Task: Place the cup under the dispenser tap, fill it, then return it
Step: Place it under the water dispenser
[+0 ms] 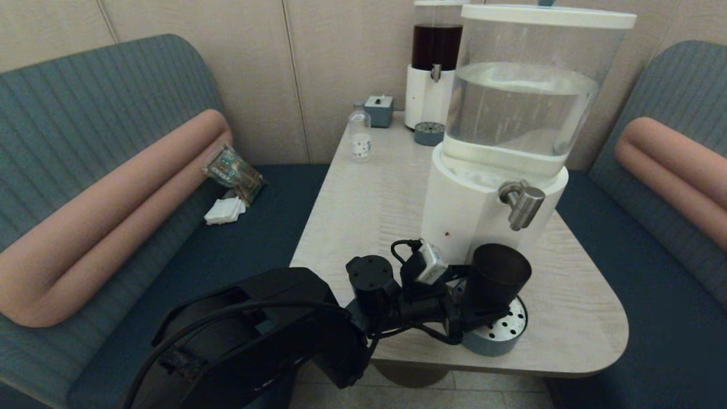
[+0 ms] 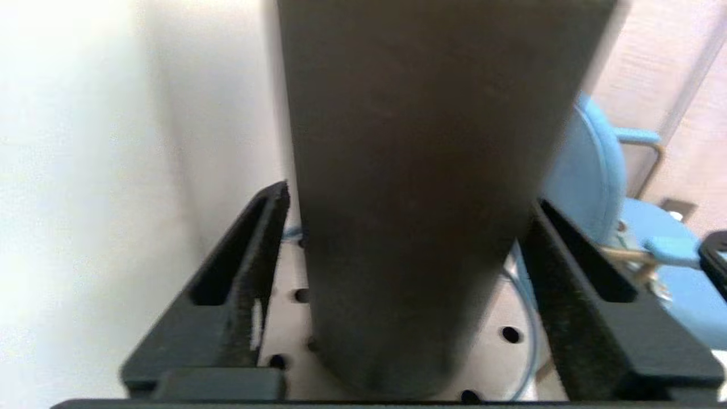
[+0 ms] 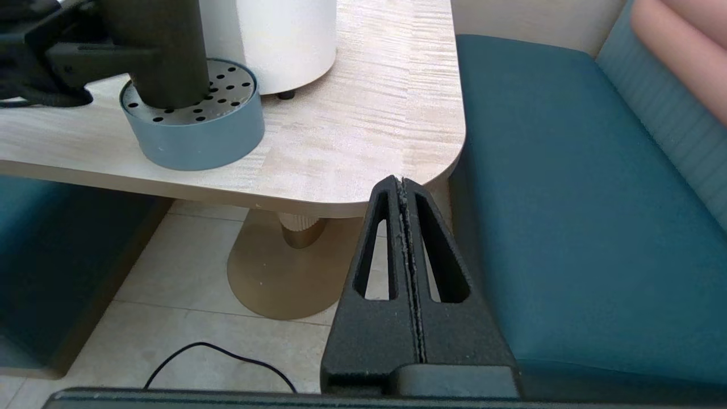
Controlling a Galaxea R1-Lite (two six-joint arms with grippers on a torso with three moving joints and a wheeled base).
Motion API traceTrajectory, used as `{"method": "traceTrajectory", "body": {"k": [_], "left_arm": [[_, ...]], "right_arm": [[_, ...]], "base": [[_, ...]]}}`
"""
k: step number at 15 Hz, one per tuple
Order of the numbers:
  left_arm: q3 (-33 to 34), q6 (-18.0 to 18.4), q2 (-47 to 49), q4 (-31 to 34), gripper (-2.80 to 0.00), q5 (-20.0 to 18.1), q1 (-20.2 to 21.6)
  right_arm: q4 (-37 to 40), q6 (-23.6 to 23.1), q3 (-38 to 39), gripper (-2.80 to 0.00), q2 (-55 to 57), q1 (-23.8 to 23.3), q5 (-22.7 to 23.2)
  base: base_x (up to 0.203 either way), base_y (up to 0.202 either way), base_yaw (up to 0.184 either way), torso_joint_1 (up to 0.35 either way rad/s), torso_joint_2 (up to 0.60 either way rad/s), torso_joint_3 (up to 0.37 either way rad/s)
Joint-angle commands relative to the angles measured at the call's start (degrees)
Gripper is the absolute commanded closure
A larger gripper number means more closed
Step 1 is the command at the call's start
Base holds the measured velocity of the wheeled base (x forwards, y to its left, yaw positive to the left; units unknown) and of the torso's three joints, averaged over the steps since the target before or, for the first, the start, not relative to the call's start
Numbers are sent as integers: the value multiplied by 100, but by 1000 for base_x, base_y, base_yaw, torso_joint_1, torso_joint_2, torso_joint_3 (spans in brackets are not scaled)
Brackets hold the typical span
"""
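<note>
The black cup (image 1: pixel 497 272) stands upright on the round grey perforated drip tray (image 1: pixel 502 341), just below the steel dispenser tap (image 1: pixel 521 203) of the big white-based dispenser (image 1: pixel 468 213) and slightly to its left. My left gripper (image 1: pixel 483 304) straddles the cup's lower part. In the left wrist view the cup (image 2: pixel 414 170) fills the space between the fingers (image 2: pixel 250 267), with a thin gap on each side, so the left gripper (image 2: pixel 412 196) is open. My right gripper (image 3: pixel 402 180) is shut and empty, parked low off the table's near right corner.
A small clear bottle (image 1: pixel 359 133), a teal box (image 1: pixel 379 109), a slimmer dark-liquid dispenser (image 1: pixel 434 68) and its small tray (image 1: pixel 429 133) stand at the table's far end. Teal benches flank the table (image 1: pixel 369 210). A snack packet (image 1: pixel 233 170) and napkins (image 1: pixel 224 211) lie on the left bench.
</note>
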Motion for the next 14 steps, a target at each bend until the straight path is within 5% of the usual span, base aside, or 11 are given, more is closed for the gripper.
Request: {"method": "traceTrajectory", "body": {"k": [1, 14], "left_arm": [[-8, 0, -2, -89, -280, -18, -31], [571, 83, -437, -89, -280, 44, -28]], "right_arm": [[-2, -2, 79, 0, 5, -2, 0], [-2, -2, 79, 0, 5, -2, 0]], "base": [[0, 0, 0, 0, 0, 0], [0, 0, 0, 0, 0, 0]]}}
